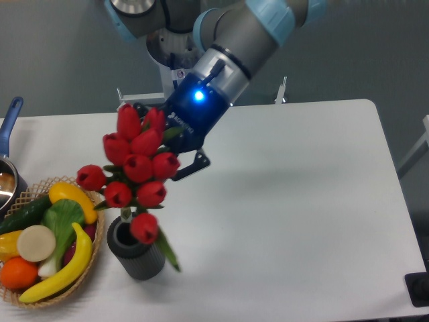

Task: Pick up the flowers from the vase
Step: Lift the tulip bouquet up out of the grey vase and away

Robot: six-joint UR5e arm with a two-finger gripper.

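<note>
The flowers (137, 164) are a bunch of red tulip buds with green stems, over the vase (137, 258). The vase is a small dark grey ribbed cylinder near the table's front left. The lowest bud hangs at the vase's mouth and a green leaf droops down its right side. My gripper (164, 144) reaches down from the upper right into the back of the bunch. One black finger (193, 164) shows to the right of the buds. The fingertips are hidden behind the buds, so I cannot tell whether they are closed on the stems.
A wicker basket (94, 258) with a banana, cucumber, orange and other produce sits just left of the vase. A pot with a blue handle (8, 124) is at the left edge. The white table (288, 215) stretches to the right.
</note>
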